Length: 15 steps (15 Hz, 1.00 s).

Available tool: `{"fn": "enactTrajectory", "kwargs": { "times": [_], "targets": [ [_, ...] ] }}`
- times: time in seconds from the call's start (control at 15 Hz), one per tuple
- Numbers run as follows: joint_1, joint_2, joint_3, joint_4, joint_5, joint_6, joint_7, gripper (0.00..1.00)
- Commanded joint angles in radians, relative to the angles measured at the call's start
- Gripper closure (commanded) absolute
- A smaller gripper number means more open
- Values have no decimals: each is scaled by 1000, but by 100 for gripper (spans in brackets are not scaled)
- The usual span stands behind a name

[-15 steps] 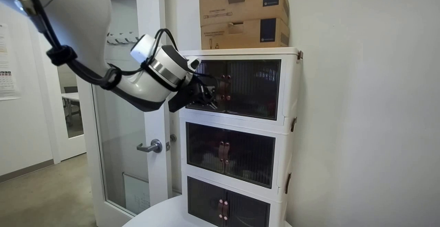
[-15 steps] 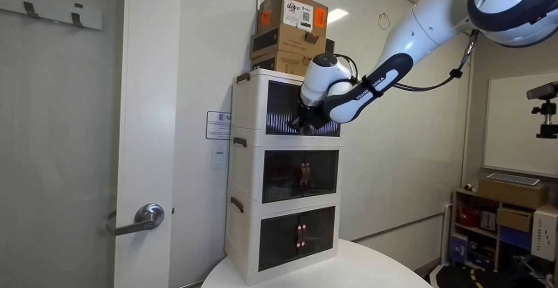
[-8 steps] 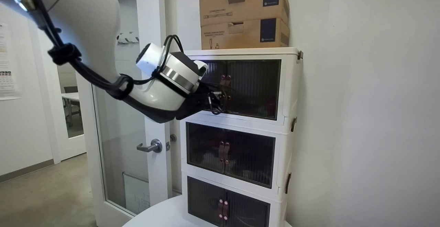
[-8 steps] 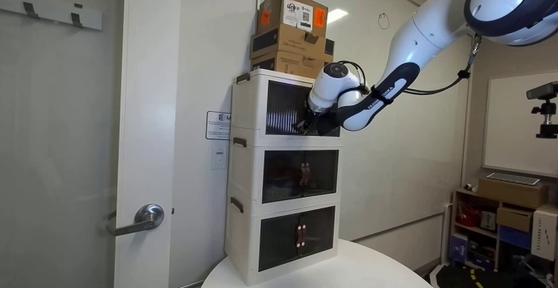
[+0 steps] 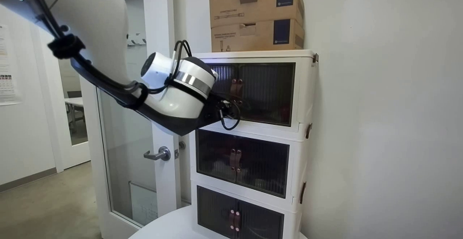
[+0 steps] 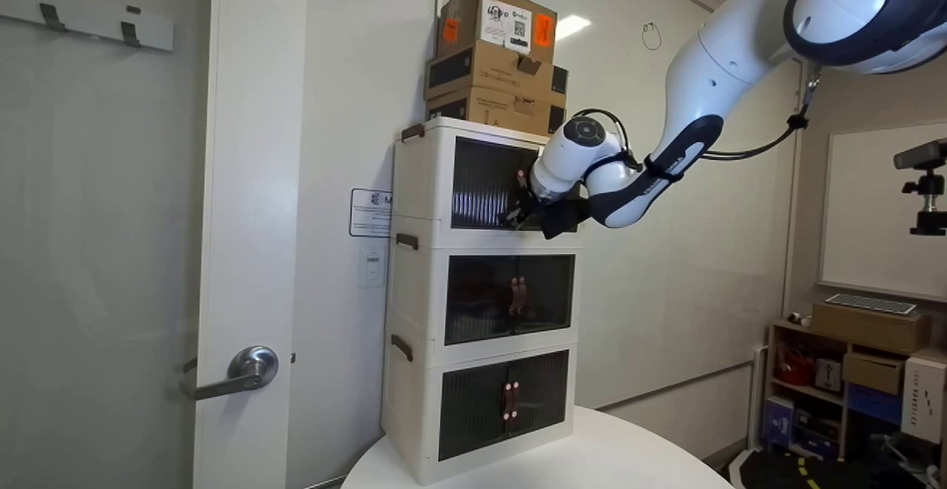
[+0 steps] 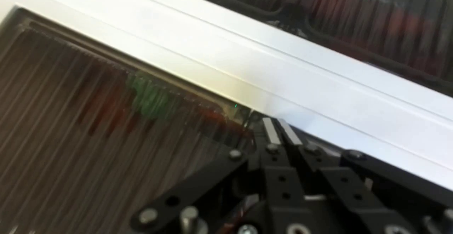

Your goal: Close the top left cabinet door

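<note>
Probably the top left door (image 6: 482,182), in the uppermost tier of the cabinet (image 6: 414,297), sits flush. The gripper (image 7: 275,121), clenched on nothing, is near its lower edge, contact unclear; backing away, its cable (image 5: 239,115) could snag the handle (image 5: 233,86), pulling it open.

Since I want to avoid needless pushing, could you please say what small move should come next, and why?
I'd probably ease the gripper straight back: the top left cabinet door looks flush in an exterior view, but the shut gripper hides its lower inner corner, so backing off may confirm closure.
</note>
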Motion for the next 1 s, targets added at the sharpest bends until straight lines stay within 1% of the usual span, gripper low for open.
{"fn": "enactTrajectory", "kwargs": {
  "times": [0.0, 0.13, 0.27, 0.4, 0.47, 0.53, 0.67, 0.73, 0.8, 0.87, 0.93],
  "targets": [
    [-103, -93, 141, -199, 145, 84, -161, 94],
    [-185, -143, 260, -320, 230, 79, -260, 95],
    [-282, -176, 401, -414, 348, 26, -352, 95],
    [-374, -200, 533, -475, 479, -65, -421, 95],
    [-398, -312, 598, -574, 548, -154, -426, 95],
    [-408, -348, 626, -594, 602, -226, -417, 95],
    [-409, -434, 657, -614, 680, -371, -375, 95],
    [-282, -492, 534, -623, 808, -423, -425, 95],
    [-371, -516, 643, -616, 764, -518, -348, 95],
    [-203, -566, 475, -615, 847, -581, -376, 95],
    [-183, -592, 467, -605, 848, -666, -342, 95]
  ]
}}
